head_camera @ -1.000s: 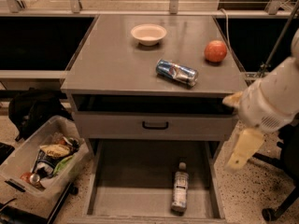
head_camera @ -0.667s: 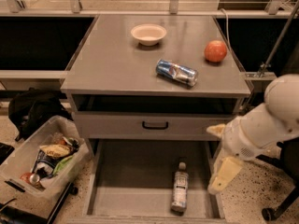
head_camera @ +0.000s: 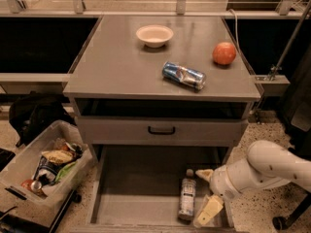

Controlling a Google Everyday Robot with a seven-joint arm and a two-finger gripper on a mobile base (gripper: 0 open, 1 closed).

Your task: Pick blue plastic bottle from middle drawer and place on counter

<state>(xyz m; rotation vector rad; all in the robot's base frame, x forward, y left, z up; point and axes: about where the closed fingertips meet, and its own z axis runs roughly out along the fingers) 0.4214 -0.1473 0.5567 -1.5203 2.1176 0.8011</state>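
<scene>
While the counter (head_camera: 121,67) spreads well above and behind the jaws, carrying a bowl (head_camera: 154,35), a dented can (head_camera: 183,75) and a red fruit (head_camera: 224,53), the middle drawer (head_camera: 141,178) stands pulled out beneath them. Over its right side wall reaches the white arm (head_camera: 272,166). The gripper (head_camera: 206,193) hangs low inside the drawer, its two pale fingers (head_camera: 210,210) spread wide. The blue plastic bottle (head_camera: 187,194) lies flat on the drawer floor just left of the fingertips, cap toward the cabinet and outside the gap. Whether a tip touches it cannot be told.
</scene>
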